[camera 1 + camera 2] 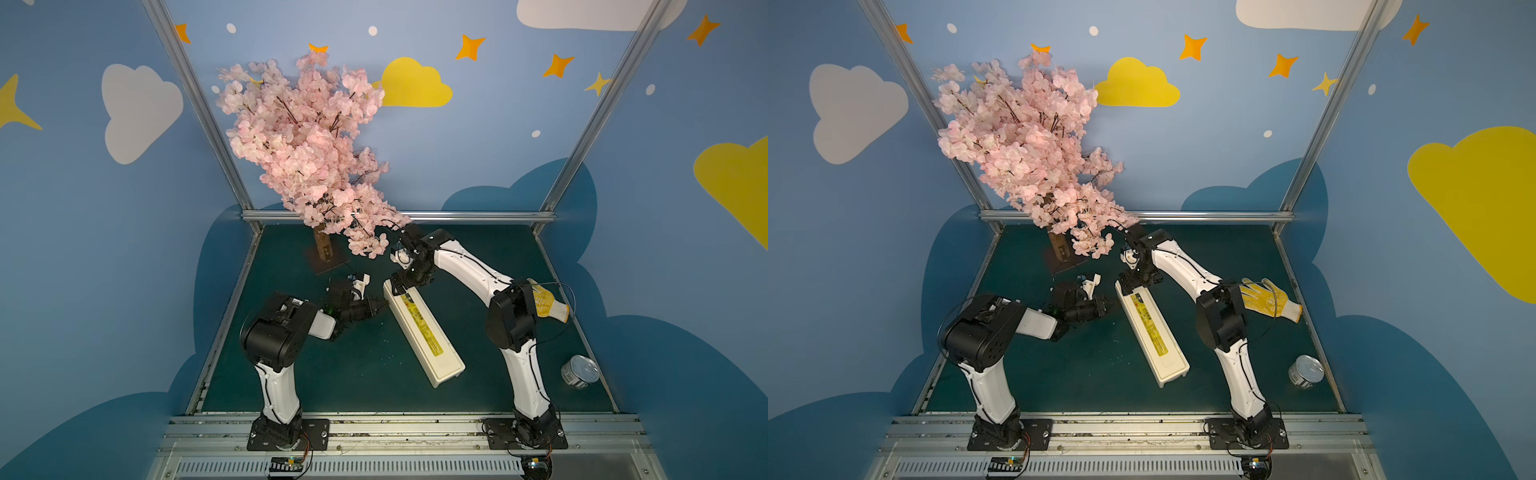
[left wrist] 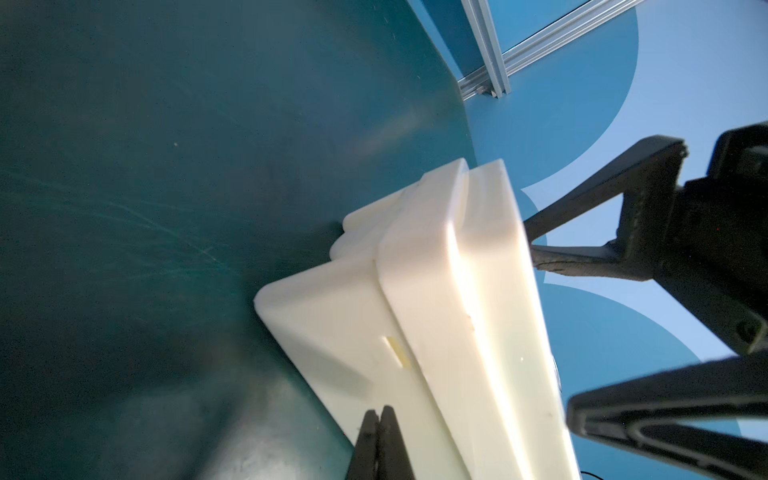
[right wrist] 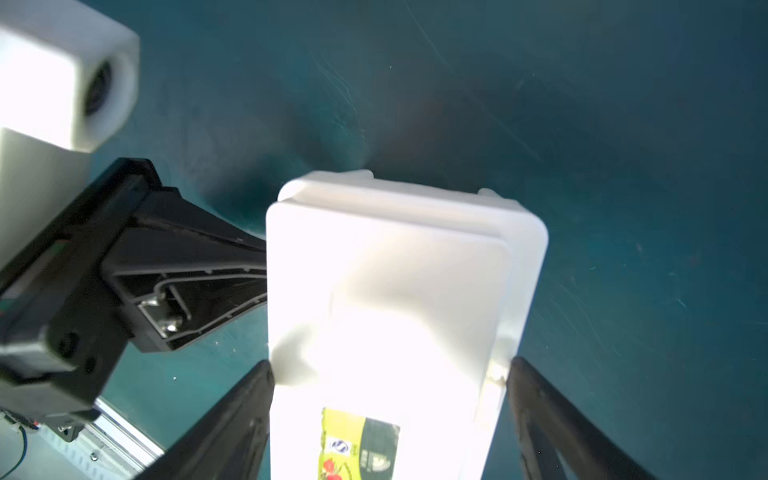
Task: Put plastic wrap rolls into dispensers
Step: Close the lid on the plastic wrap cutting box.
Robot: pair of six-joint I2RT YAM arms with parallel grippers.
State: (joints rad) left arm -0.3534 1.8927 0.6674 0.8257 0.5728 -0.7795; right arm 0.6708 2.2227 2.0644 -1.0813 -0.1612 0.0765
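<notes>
Right wrist view had the right gripper astride the far end of the dispenser, its fingers spread wide with one pressed to each long side, clasping the box. Left wrist view showed the left gripper with its tips pressed together on nothing, nosing the box's side wall just below the lid seam.

In both top views the cream dispenser lay on the green mat, running from about 11 o'clock to 5 o'clock through the middle, yellow label up and lid down. No plastic wrap roll showed in any view, and whether one lay inside the closed box could not be told. If it did, the job looked nearly finished, with only the lid to seat. If not, opening and loading were all left.

Around it sat a tin can at 4 o'clock, a yellow glove at 3 o'clock half behind the right arm, and a blossom tree at 11 o'clock. Its low branches hung close over the right wrist, the likeliest snag.
</notes>
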